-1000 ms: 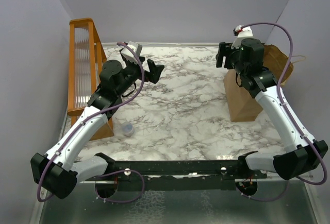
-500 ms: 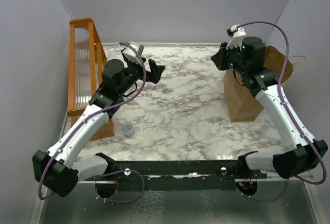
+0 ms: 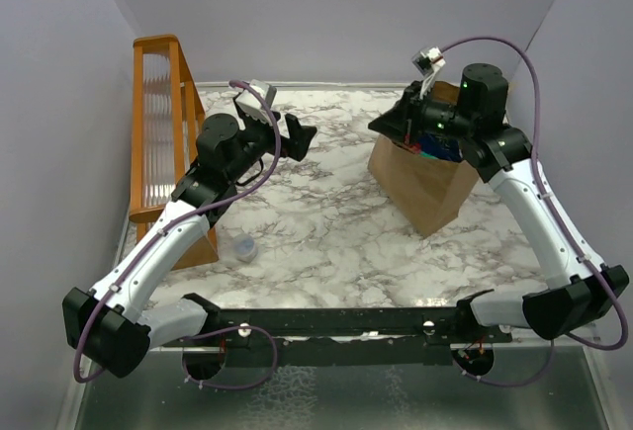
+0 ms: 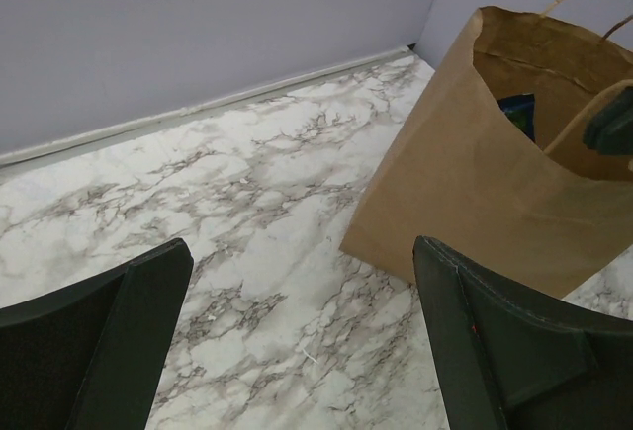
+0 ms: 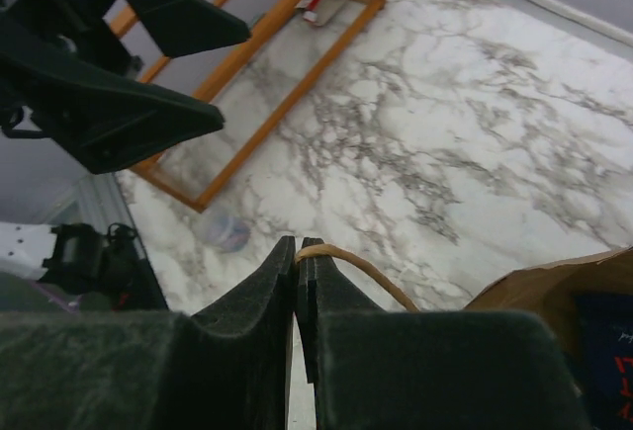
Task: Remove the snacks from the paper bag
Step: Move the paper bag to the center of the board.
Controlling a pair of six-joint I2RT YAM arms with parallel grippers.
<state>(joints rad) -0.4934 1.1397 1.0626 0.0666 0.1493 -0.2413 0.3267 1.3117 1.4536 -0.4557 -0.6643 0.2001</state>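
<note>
We can make out little of the snacks (image 3: 436,147). In the left wrist view only a corner of a dark blue packet (image 4: 518,114) shows over the rim inside the paper bag (image 4: 465,193). Close beside the right pincer (image 5: 297,252) the same dark blue, with red print, is cut off by the frame's edge. How many packets lie deeper we cannot tell. The right pincer is pressed together on the bag's thin twisted handle (image 5: 358,268), which curves from its tips toward the bag's mouth just below it. From above, that pincer's fingers show to the left of its wrist, and the bag leans tilted beneath it, its lower end on the table. The left pincer (image 4: 297,341) hovers spread wide with nothing between its fingers; the bag stands ahead of it and to its right, apart from it. The marble table (image 3: 326,213), white with grey veins, runs between plain lilac-grey walls (image 3: 326,15). Well beyond the right pincer stand the orange wooden rack (image 5: 267,104) and a small clear cap (image 5: 226,232).
</note>
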